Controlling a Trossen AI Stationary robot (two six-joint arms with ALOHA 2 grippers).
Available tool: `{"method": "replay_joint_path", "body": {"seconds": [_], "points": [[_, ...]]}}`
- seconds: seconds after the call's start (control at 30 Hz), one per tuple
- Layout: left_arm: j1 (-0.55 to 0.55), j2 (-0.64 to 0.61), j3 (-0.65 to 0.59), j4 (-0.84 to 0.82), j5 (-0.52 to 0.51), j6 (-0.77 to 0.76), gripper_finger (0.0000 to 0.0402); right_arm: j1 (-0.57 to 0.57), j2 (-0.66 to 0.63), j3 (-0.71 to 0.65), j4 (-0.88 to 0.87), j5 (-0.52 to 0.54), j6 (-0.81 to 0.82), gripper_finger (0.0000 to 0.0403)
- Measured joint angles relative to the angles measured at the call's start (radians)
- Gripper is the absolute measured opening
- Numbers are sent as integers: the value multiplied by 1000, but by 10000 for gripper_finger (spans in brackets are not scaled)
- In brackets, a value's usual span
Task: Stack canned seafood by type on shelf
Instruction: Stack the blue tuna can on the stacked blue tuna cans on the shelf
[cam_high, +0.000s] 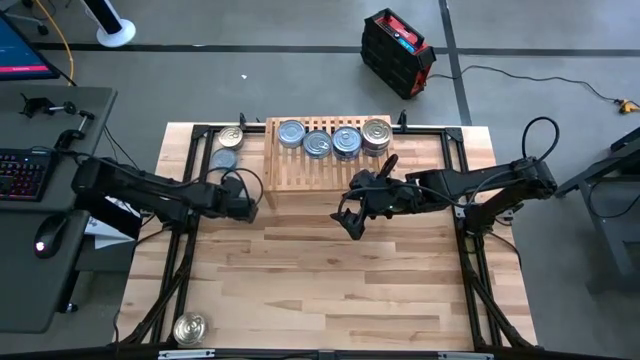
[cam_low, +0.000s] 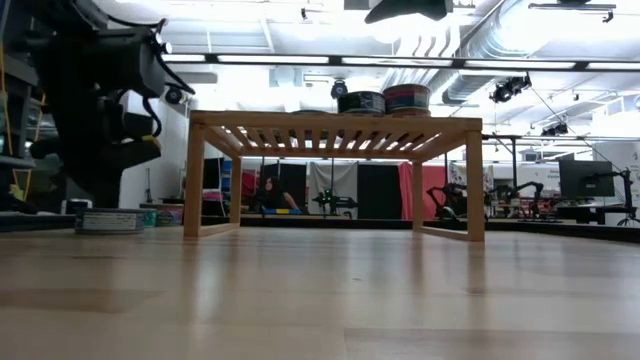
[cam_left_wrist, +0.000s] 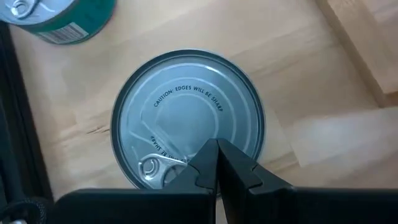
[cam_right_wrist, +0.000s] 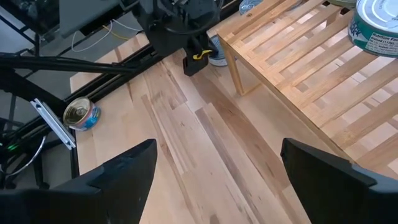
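- Left wrist view: "CAUTION: EDGES WILL BE SHARP" on a silver lid (cam_left_wrist: 186, 118) under the pressed-together left tool (cam_left_wrist: 217, 167).
- High view: four tins (cam_high: 333, 139) on the shelf (cam_high: 320, 170); four on the bench (cam_high: 320, 290).
- Right tool (cam_right_wrist: 217, 171) spread wide, empty.

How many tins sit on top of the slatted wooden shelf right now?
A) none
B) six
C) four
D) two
C: the high view shows four tins in a row along the far edge of the shelf.
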Motion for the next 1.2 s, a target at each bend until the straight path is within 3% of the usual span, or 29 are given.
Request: {"method": "replay_joint_path", "body": {"seconds": [0.17,0.4,0.67,0.93,1.2], "points": [[-78,-5,-1,9,31,-33,0,0,0,0,0,-12,22,334],[-310,-4,21,30,107,-191,0,20,0,0,-14,-72,28,334],[-523,38,28,249,133,-322,0,105,0,0,-149,-99,115,334],[-538,201,50,535,109,-305,0,221,41,-1,-306,-103,303,334],[-481,370,231,533,117,-102,0,321,131,-1,-388,-106,476,334]]}}
